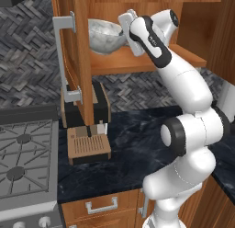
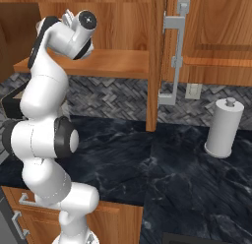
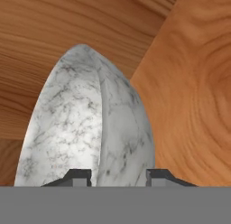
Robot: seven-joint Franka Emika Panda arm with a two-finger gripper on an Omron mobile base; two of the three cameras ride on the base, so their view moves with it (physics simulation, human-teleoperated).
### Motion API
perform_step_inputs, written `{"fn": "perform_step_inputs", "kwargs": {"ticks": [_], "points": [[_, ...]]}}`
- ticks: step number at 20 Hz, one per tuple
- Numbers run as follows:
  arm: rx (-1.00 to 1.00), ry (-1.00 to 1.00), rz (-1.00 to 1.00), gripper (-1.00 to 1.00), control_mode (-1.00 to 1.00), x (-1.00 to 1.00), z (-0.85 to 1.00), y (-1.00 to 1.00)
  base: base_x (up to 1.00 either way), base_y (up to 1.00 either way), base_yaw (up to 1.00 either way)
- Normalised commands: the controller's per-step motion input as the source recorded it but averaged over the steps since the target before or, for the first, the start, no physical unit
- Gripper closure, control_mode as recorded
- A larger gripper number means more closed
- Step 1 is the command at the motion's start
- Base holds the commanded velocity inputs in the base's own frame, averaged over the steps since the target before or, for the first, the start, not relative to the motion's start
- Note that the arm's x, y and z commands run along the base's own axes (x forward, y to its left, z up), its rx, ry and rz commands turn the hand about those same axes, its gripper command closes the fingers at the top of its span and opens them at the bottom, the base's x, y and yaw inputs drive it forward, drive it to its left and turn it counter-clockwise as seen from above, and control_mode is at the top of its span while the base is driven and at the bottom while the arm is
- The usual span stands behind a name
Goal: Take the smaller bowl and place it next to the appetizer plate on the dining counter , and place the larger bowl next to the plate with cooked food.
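Observation:
The larger bowl (image 1: 104, 36), deep and grey-white marbled, is held tilted by my gripper above the shelf (image 1: 137, 64) of an open wall cabinet. My gripper (image 1: 123, 36) reaches in from the right at the bowl's right rim. In the hand view the bowl (image 3: 85, 119) is seen edge-on, and my gripper (image 3: 118, 175) straddles its rim: one fingertip (image 3: 80, 177) on the inner side, the other on the outer wall. The smaller bowl, both plates and the dining counter are out of view.
The open cabinet door (image 1: 75, 52) hangs just left of the bowl and hides part of it. Below are a black stone countertop (image 1: 133, 149), a coffee machine (image 1: 87, 126) and a stove (image 1: 23, 162). A paper towel roll (image 2: 224, 127) stands at the right.

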Motion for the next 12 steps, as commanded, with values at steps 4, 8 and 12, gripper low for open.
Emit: {"fn": "perform_step_inputs", "kwargs": {"ticks": [4,8,12], "points": [[0.00,0.00,0.00,1.00,-1.00,-0.33,0.02,-0.09,0.00,0.00,0.00],[-0.01,0.01,0.00,1.00,-1.00,-0.43,0.03,-0.21,0.00,0.00,0.00],[0.00,0.02,0.00,1.00,-1.00,-0.53,0.02,-0.30,0.00,0.00,0.00]]}}
